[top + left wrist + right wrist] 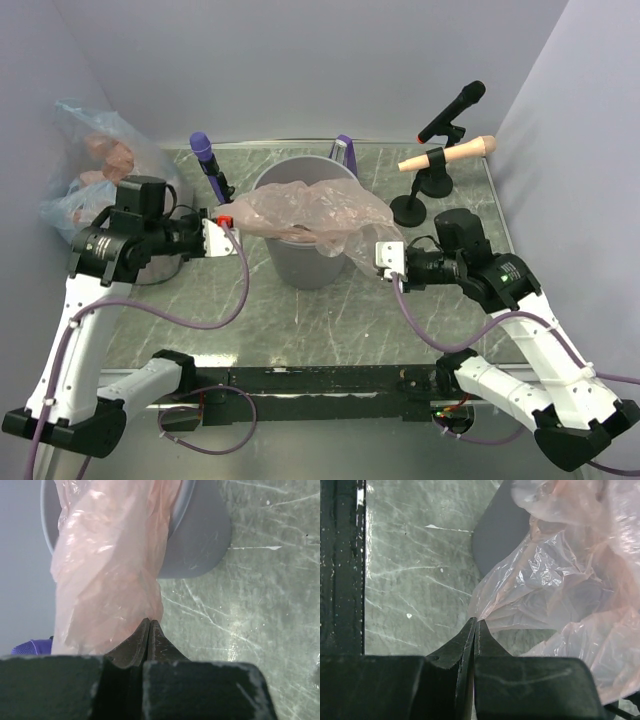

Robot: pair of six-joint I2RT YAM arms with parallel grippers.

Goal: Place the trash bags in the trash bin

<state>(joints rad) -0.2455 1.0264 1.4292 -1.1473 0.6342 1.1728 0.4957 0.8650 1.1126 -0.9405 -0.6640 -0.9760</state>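
Note:
The grey trash bin (pixel 300 262) stands in the middle of the table. A crumpled pink translucent trash bag (pixel 318 208) lies across its rim, stretched between both grippers. My left gripper (pixel 226 222) is at the bin's left side, shut on the bag's left end. In the left wrist view the shut gripper (pixel 149 623) pinches the bag (pixel 105 570), with the bin (pixel 200 540) behind it. My right gripper (pixel 384 256) is at the bin's right side. In the right wrist view this gripper (pixel 476 622) is shut on the bag's edge (pixel 555 580), beside the bin (pixel 497 535).
A clear sack of more pink bags (pixel 95 170) sits at the back left. A purple-headed microphone (pixel 205 150) and a small purple box (pixel 343 148) stand behind the bin. A black microphone (pixel 452 108) and a peach one (pixel 450 155) are on stands at the back right.

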